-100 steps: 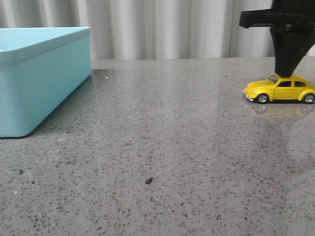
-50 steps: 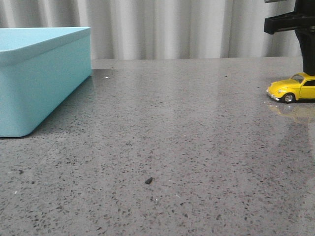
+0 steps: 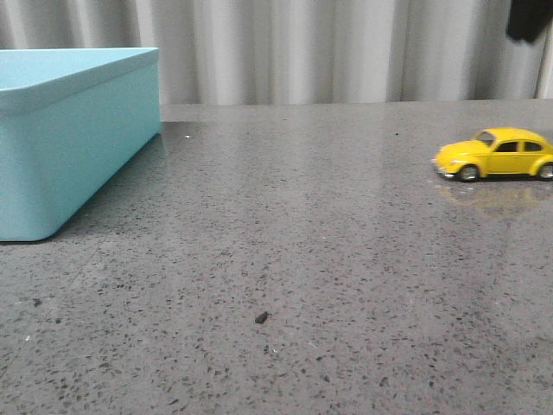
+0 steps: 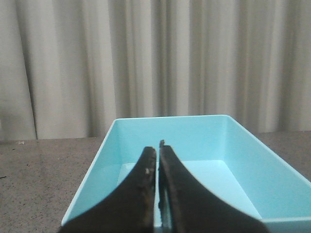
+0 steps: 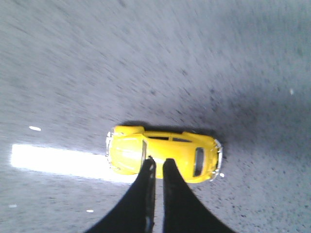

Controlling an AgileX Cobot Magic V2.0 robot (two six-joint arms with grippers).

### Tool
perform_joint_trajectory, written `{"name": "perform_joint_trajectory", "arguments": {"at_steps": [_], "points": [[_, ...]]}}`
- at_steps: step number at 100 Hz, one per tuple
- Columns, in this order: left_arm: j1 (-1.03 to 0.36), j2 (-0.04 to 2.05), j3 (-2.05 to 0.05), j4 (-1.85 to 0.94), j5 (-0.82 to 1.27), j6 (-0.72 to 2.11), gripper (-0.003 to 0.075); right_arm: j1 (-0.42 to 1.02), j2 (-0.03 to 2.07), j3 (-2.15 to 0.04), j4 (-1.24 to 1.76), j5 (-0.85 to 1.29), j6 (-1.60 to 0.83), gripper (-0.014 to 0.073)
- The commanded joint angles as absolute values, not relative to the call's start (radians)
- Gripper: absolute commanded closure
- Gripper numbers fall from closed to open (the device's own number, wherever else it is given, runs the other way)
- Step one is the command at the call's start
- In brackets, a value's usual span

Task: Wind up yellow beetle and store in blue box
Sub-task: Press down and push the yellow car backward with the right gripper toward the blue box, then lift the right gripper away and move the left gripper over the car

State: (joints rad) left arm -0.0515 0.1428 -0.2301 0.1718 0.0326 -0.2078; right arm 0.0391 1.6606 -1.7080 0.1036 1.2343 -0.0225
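Note:
The yellow beetle (image 3: 494,154) stands on its wheels on the grey table (image 3: 302,242) at the right, nose to the left. In the right wrist view the beetle (image 5: 182,145) lies straight below my right gripper (image 5: 159,161). That gripper is lifted clear of the car, its fingers together with nothing between them. Only a dark bit of that arm (image 3: 528,19) shows at the front view's top right. The blue box (image 3: 69,130) sits at the far left. My left gripper (image 4: 158,148) hangs shut over the box's empty inside (image 4: 209,170).
A small dark crumb (image 3: 261,317) lies on the table toward the front. A pleated grey curtain (image 3: 285,52) closes off the back. The speckled tabletop stretches between the box and the car.
My right gripper pressed on the beetle's roof and dragged it right, then let go and rose to the top edge of the front view. The beetle has rolled back to the left.

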Motion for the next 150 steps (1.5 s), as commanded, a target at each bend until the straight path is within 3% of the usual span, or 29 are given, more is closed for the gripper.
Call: {"name": "perform_joint_trajectory", "arguments": {"at_steps": [1, 95, 150], "points": [[-0.045, 0.162, -0.266, 0.172, -0.051, -0.219, 0.0741, 0.034, 1.61, -1.758, 0.136, 1.237, -0.039, 0.0644], [-0.045, 0.162, -0.272, 0.088, -0.069, -0.219, 0.0741, 0.036, 1.61, -1.759, 0.264, 1.217, -0.099, 0.0644], [-0.052, 0.436, -0.628, 0.086, 0.224, -0.211, 0.0741, 0.036, 1.489, -1.755, 0.274, 1.071, -0.174, 0.0644]]}}
